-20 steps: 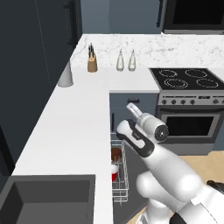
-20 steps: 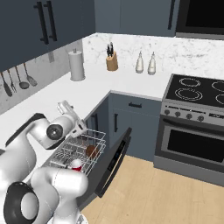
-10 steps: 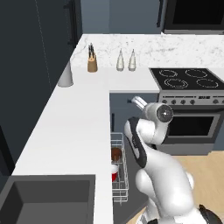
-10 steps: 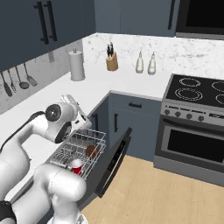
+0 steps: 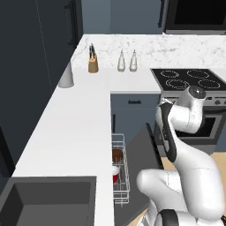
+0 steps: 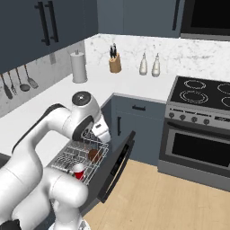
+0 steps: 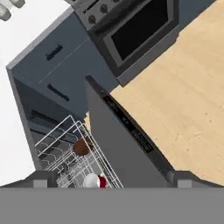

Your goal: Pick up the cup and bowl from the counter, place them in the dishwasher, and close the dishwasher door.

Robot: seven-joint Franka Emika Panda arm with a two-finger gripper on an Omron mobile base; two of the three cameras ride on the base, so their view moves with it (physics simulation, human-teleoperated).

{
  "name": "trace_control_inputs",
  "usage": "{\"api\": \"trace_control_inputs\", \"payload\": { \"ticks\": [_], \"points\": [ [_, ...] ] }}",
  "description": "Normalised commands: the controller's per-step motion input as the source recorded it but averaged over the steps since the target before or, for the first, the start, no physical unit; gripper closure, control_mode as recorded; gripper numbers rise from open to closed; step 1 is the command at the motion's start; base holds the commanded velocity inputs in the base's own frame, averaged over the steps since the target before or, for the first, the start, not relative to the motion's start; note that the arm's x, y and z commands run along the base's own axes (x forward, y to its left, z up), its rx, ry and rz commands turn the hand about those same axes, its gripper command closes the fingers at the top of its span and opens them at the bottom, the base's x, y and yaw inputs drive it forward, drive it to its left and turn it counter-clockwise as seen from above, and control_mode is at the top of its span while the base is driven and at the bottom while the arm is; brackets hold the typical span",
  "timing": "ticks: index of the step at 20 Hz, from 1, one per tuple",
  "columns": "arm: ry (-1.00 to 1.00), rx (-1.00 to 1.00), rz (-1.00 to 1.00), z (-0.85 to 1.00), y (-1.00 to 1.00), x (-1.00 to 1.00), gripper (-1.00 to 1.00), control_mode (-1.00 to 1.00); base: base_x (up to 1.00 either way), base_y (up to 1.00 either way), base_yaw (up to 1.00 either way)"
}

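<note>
Two task items are lying in the white wire rack (image 5: 120, 170) in the left base view: the dark brown bowl (image 5: 117, 155) is sitting just beyond the red cup (image 5: 114, 174), the rack is standing pulled out beside the white counter (image 5: 75, 132), and the dishwasher door (image 5: 141, 172) is hanging open in front of the arm.

In the right base view, the bowl (image 6: 93, 155) and cup (image 6: 78, 171) are resting in the rack (image 6: 72, 155), with the door (image 6: 114, 168) tilting outward over the wooden floor (image 6: 166, 197) and the oven (image 6: 197, 148) standing to its right.

In the hand view, the gripper (image 7: 111, 180) is looking down on the door's edge (image 7: 127, 131); its fingertips (image 7: 43, 178) are showing far apart, so the claw is standing spread wide and gripping nothing. The bowl (image 7: 81, 147) and cup (image 7: 94, 180) are lying in the rack (image 7: 65, 153).
</note>
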Motion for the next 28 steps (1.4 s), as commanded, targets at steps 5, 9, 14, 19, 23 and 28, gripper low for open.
{"api": "trace_control_inputs", "payload": {
  "ticks": [5, 9, 14, 19, 23, 28],
  "points": [
    [0.11, 0.38, 0.0, -0.98, -0.47, -0.43, -1.0, -1.0, 0.0, 0.0, 0.0],
    [0.0, 0.32, 0.0, -0.75, -0.29, -0.06, -1.0, -1.0, 0.0, 0.0, 0.0],
    [0.0, 0.31, 0.0, -0.61, -0.43, 0.0, -1.0, -1.0, 0.0, 0.0, 0.0],
    [0.0, 0.21, 0.04, -0.51, -0.11, 0.12, -1.0, -1.0, 0.0, 0.0, 0.0],
    [0.0, 0.08, 0.07, -0.46, -0.03, 0.18, -1.0, -1.0, 0.0, 0.0, 0.0],
    [-0.02, 0.12, 0.1, -0.48, -0.12, 0.15, -1.0, -1.0, 0.0, 0.0, 0.0]
  ]
}}
